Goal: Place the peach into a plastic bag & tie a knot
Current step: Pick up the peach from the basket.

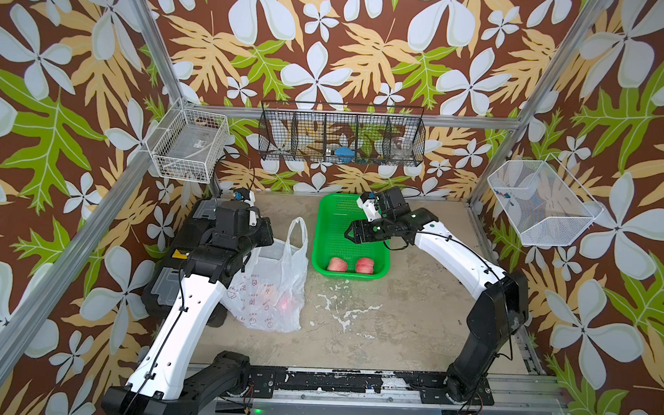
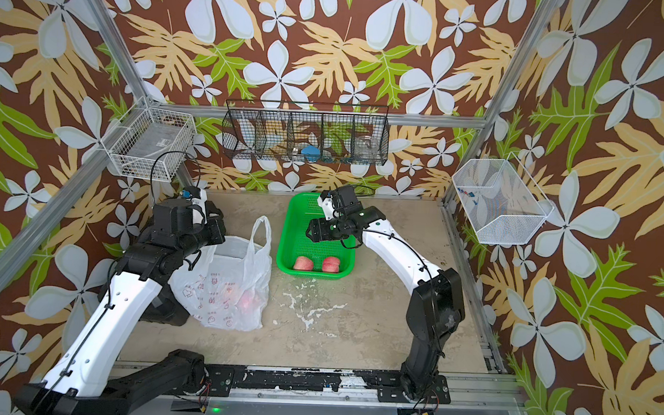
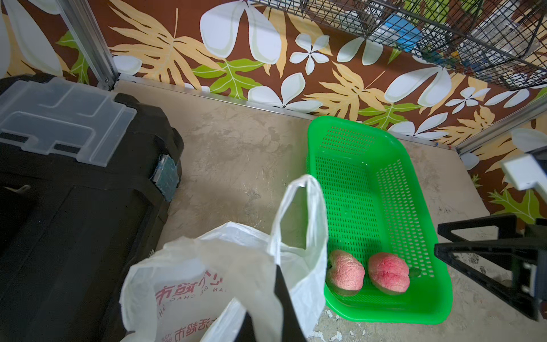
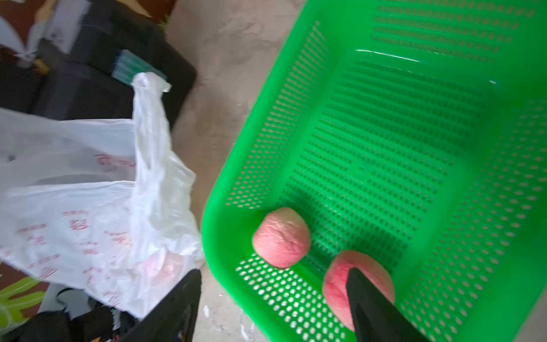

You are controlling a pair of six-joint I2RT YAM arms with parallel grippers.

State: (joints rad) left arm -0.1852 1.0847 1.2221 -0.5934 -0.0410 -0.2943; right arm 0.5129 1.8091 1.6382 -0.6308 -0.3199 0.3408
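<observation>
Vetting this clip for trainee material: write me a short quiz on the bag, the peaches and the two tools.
1. How many peaches lie in the green basket?
2. True or false: the handles of the plastic bag are tied in a knot.
3. Which tool is shut on the bag? A. left B. right C. neither
Key: 1. two. 2. false; a handle loop stands free. 3. A; the left tool pinches the bag, the right tool hangs open over the basket.

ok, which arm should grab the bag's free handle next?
Right. The right tool hangs open and empty over the green basket, beside the upright free handle; the left tool is shut on the plastic bag's other side.
</observation>
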